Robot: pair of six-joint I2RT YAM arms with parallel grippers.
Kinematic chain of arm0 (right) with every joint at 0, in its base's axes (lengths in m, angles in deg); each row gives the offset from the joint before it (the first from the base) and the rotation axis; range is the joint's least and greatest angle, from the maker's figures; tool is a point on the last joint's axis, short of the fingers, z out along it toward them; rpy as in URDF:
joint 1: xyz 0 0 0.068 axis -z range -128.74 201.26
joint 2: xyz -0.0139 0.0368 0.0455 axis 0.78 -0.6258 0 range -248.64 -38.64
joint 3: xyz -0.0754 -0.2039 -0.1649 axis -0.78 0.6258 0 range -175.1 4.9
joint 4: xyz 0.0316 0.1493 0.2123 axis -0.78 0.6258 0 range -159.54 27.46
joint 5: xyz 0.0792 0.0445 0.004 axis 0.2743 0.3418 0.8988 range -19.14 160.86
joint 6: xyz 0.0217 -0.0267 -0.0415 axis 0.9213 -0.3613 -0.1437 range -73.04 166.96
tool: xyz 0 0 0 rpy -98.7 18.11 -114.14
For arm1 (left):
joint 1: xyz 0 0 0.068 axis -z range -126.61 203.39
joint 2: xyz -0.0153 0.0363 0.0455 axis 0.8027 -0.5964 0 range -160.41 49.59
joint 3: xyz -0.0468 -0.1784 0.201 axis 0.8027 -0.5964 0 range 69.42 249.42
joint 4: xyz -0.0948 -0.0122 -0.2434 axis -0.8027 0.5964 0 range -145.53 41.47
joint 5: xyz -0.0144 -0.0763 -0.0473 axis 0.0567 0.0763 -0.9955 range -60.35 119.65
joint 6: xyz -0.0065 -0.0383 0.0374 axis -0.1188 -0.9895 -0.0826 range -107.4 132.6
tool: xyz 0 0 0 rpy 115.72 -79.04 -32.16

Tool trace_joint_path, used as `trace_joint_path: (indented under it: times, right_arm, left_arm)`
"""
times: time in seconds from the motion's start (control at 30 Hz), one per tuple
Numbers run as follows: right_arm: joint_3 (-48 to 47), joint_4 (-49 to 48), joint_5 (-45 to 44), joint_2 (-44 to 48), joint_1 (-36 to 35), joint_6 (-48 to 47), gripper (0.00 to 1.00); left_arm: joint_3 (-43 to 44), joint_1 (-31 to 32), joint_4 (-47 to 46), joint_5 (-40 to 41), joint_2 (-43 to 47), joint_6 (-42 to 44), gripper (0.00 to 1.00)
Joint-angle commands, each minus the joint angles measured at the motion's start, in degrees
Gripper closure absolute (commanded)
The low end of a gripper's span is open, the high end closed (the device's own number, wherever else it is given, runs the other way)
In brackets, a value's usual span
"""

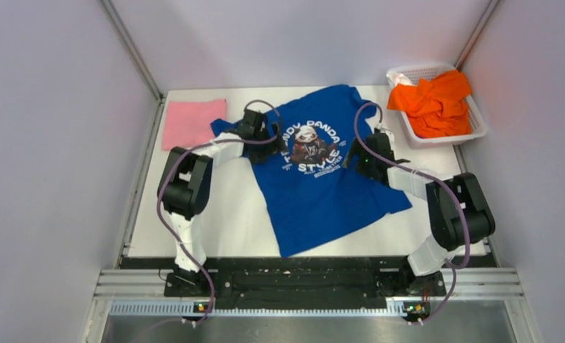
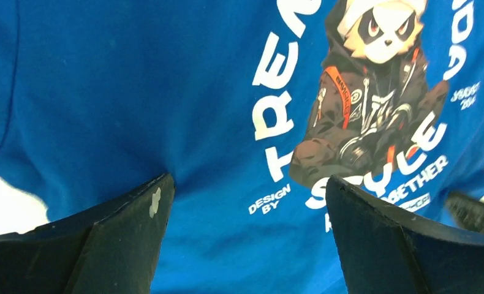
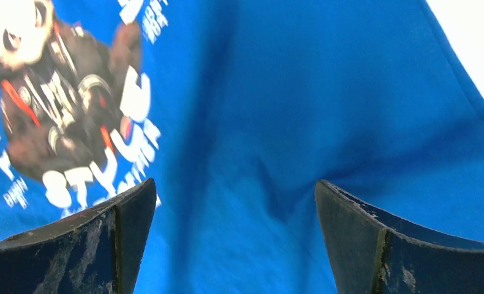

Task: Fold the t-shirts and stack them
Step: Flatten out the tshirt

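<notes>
The royal-blue panda-print t-shirt [image 1: 322, 193] lies spread print-up across the middle of the table. My left gripper [image 1: 269, 137] is open over its left chest, beside the print; the left wrist view shows blue cloth [image 2: 166, 92] between wide-apart fingers. My right gripper [image 1: 352, 153] is open over the shirt's right side; the right wrist view shows blue cloth [image 3: 325, 92] between its fingers. The pink t-shirt [image 1: 192, 123] lies folded flat at the back left. The orange t-shirt [image 1: 433, 103] is bunched in the basket.
A white mesh basket [image 1: 478, 128] stands at the back right corner. Grey walls close in the table on the left, right and back. Bare white tabletop [image 1: 229, 214] shows at the front left of the blue shirt.
</notes>
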Motion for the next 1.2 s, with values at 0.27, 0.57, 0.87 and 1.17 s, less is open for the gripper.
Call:
trace_joint_path:
  times: [0.27,0.57,0.87,1.17]
  right_arm:
    - [-24.98,3.21,7.29,-24.45,-0.33,-3.55,0.04]
    - [-60.25,15.83,9.05,-44.54,-0.15,-10.95,0.04]
    - [-63.96,21.73,2.04,-35.13,0.63,-17.19,0.01]
    - [-22.79,9.05,1.32,-6.21,0.86,-9.35,0.01]
  left_arm:
    - [-29.43,21.58,-8.82,-2.88,16.32,-15.44,0.01]
    - [-14.22,28.88,-9.61,-1.35,11.55,-8.84,0.01]
    - [-11.01,24.56,2.12,14.41,18.32,-3.84,0.01]
    - [-17.61,15.24,2.97,15.17,20.15,-3.95,0.01]
